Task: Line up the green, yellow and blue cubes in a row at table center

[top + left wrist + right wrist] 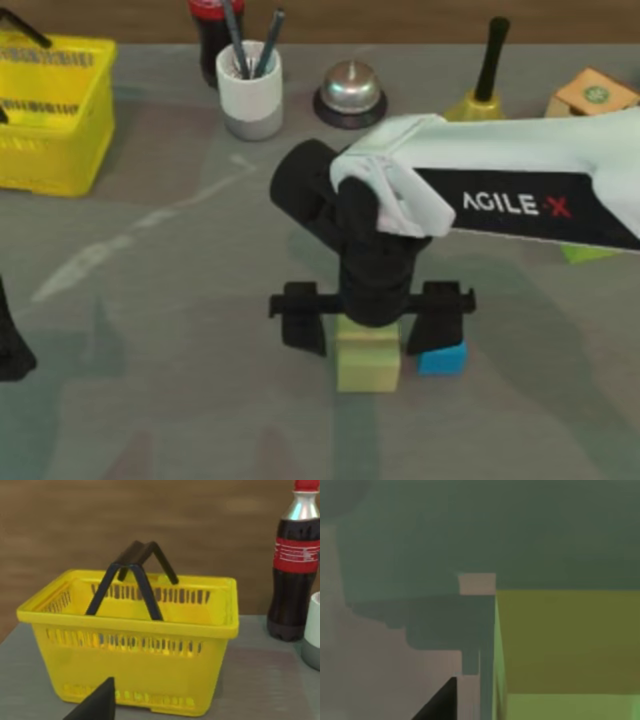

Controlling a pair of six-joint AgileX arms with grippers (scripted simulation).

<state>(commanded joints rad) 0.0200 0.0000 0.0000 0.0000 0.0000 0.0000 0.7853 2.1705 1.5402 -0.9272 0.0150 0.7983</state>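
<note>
Worktop (150, 400) centre: right arm over cubes

Right hand (372, 315) stood spread wide above the yellow cube (368, 360), fingers clear of it; blue cube (442, 358) sat just off it at 3 o'clock; green cube (588, 253) lay at 2 o'clock; left arm parked at 9 o'clock.

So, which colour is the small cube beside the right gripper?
Bright blue, clearest in the top view.

yellow cube (368, 360) matte | bell (350, 88) glossy metal | basket (60, 150) plastic

white right arm (520, 160) (black agilex panel), black hand (370, 318)
</note>
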